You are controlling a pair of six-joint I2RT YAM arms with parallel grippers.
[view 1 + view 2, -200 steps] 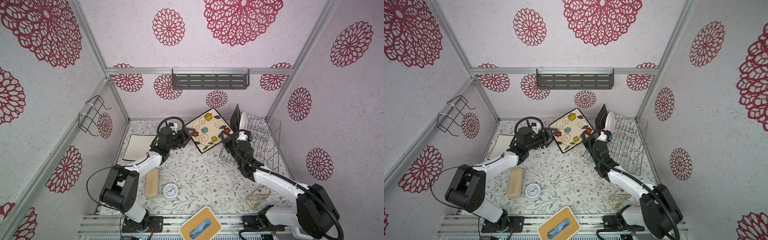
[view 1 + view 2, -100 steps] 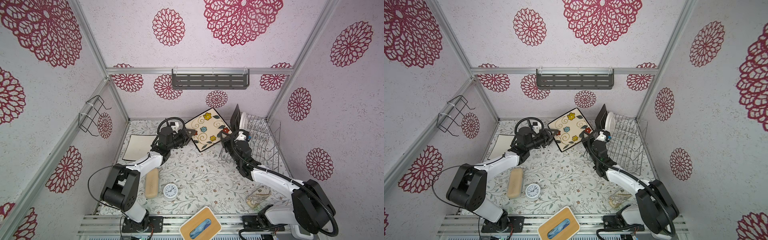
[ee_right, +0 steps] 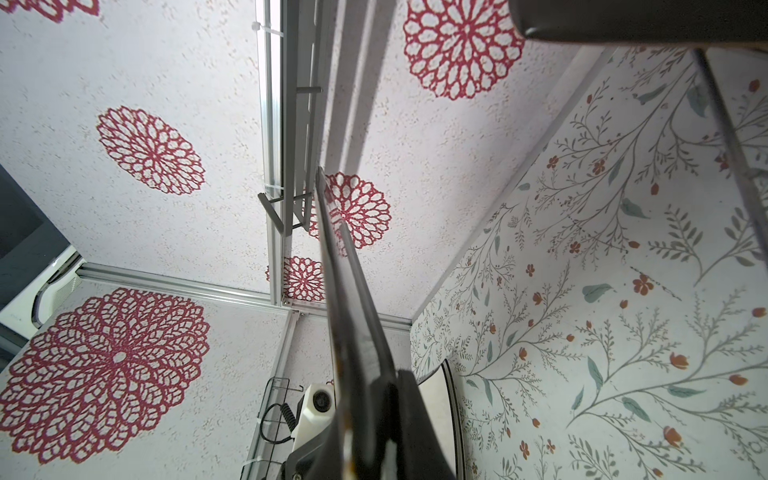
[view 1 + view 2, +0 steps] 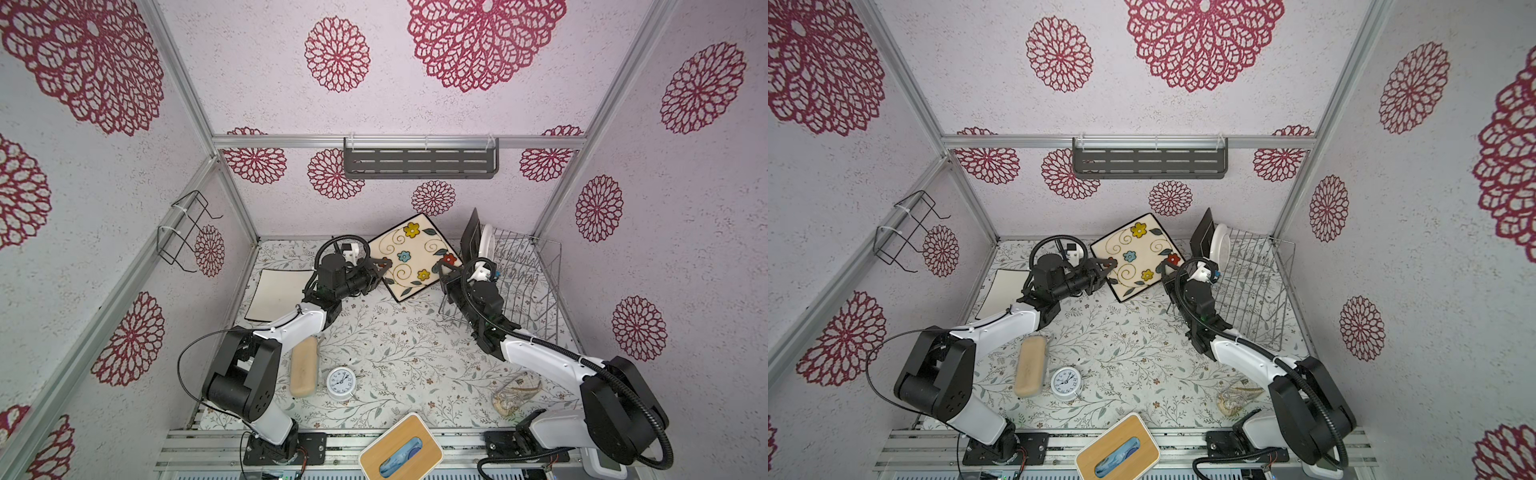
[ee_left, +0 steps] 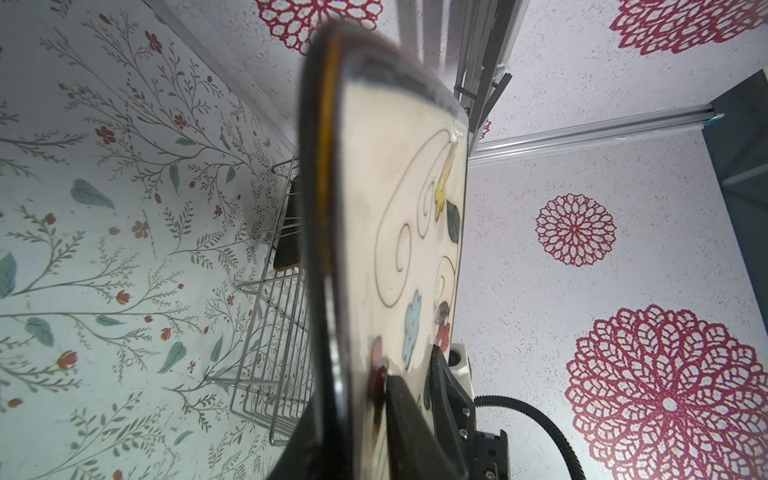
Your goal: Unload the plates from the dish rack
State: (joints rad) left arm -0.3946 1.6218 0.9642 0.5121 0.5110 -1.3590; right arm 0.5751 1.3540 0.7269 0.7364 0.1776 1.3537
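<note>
Two arms, one plate.
Only right clamped, left still closing: left gripper (image 4: pixel 383 268) and right gripper (image 4: pixel 444 273) are at opposite sides of the cream square floral plate w/ dark rim (image 4: pixel 413 253), tilted btwn them, left of the silver wire dish rack (image 4: pixel 536 291). In rack's far end stand a dark square plate (image 4: pixel 471 237) & round white plate (image 4: pixel 486 247); white squarish plate (image 4: pixel 276 293) lies flat on floral-print table (image 4: pixel 395 345), left side.

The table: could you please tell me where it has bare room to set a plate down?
The widest bare patch of the table lies in the middle, between the dish rack, the alarm clock and the left arm. A smaller one runs between the clock and the crumpled clear bag. The left side is crowded: white plate, beige case.
</note>
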